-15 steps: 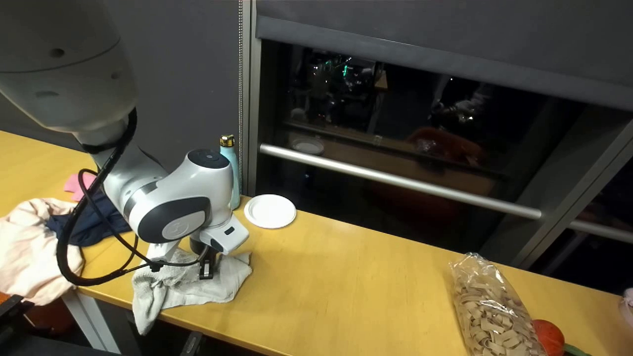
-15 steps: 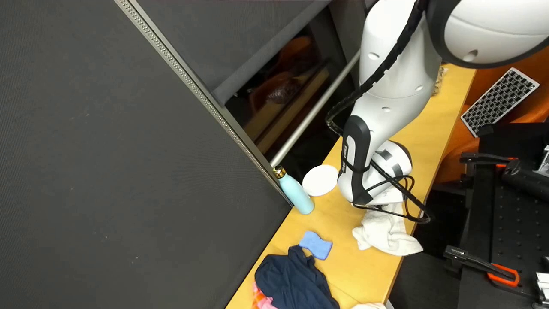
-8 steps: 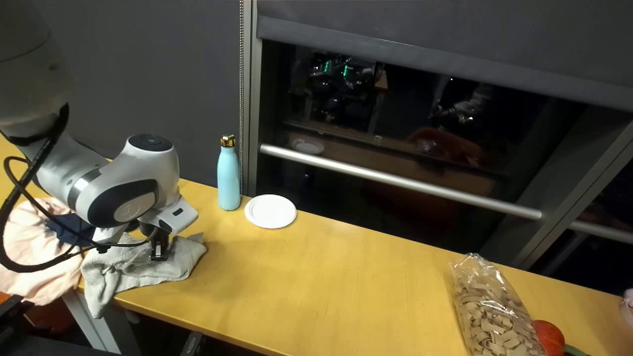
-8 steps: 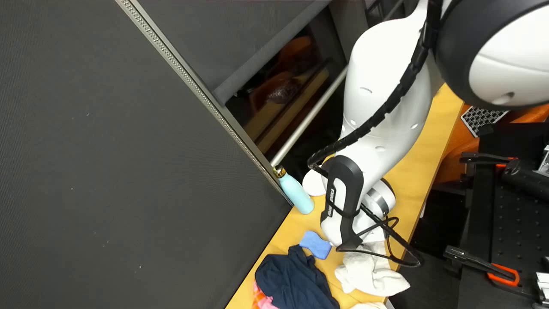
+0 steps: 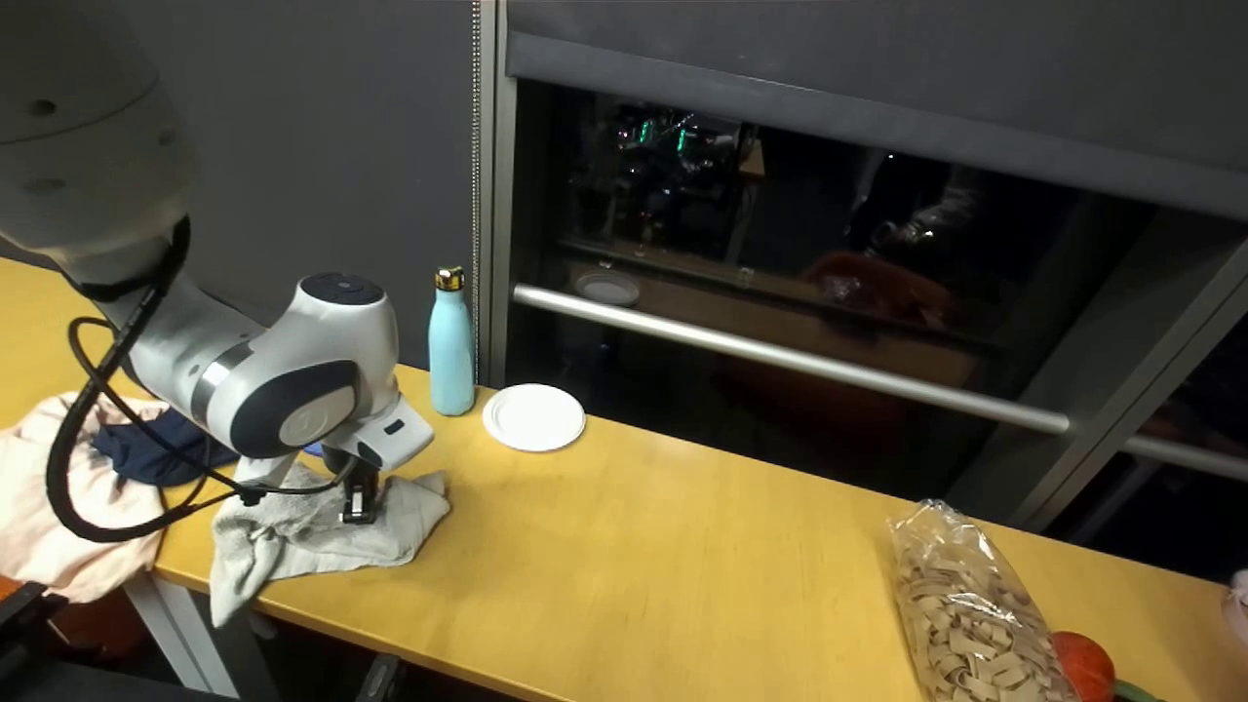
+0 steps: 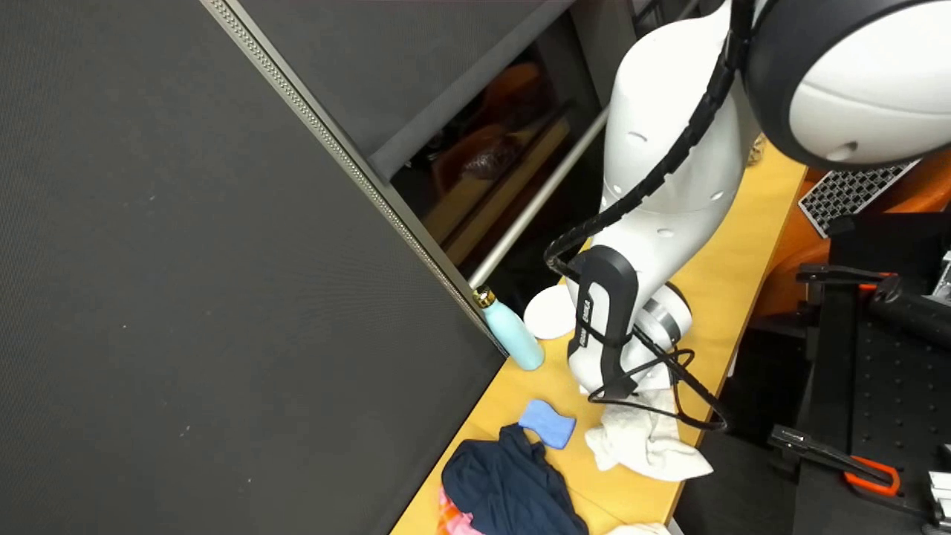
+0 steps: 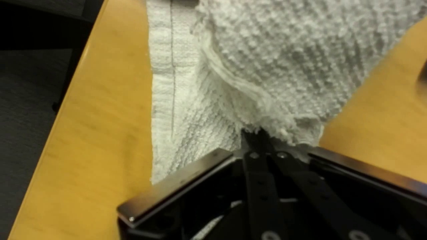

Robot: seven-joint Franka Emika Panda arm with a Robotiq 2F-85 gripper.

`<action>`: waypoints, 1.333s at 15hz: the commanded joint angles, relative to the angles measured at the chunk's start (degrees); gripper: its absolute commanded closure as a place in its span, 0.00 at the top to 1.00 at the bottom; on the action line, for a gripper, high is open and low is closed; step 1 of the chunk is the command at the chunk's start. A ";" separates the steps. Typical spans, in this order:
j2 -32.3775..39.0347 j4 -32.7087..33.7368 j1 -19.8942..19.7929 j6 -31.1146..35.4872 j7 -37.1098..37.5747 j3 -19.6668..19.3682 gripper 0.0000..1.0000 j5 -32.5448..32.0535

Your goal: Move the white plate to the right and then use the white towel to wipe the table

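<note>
The white towel (image 5: pixel 302 541) lies crumpled on the left part of the yellow wooden table (image 5: pixel 682 565) in an exterior view, with one corner hanging over the front edge. It also shows under the arm in an exterior view (image 6: pixel 654 449) and fills much of the wrist view (image 7: pixel 283 60). My gripper (image 5: pixel 359 512) is low on the towel. In the wrist view its fingertips (image 7: pixel 255 136) are together, shut on a fold of the towel that hides the tips. The white plate (image 5: pixel 534 417) lies flat near the window, right of the bottle; the arm partly covers it in an exterior view (image 6: pixel 548 313).
A light blue bottle (image 5: pixel 451 351) stands beside the plate at the back edge. A blue sponge (image 6: pixel 547 423), navy cloth (image 6: pixel 513 483) and peach cloth (image 5: pixel 68 497) lie at the left end. A bag of pasta (image 5: pixel 975 624) and a red round item (image 5: pixel 1082 665) lie at the right.
In the exterior view with the pasta bag, gripper and towel first slid left across the table, then part of the way back right. The plate and bottle stayed in place.
</note>
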 commanded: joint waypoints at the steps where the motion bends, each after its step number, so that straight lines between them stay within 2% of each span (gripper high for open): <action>1: 2.38 -2.14 -5.04 1.32 0.37 -2.40 0.00 -1.90; 6: 1.75 -4.45 -12.12 1.94 -1.06 -4.48 0.00 -1.40; 9: 3.89 -1.53 -14.55 1.11 -0.68 -5.76 0.00 -1.80; 12: 6.81 4.36 -14.43 -0.54 1.12 -7.16 0.00 -2.75; 17: 11.98 16.89 -10.62 -4.80 6.70 -9.01 0.00 -6.69; 20: 15.12 24.58 -8.65 -8.12 9.91 -8.81 0.00 -9.80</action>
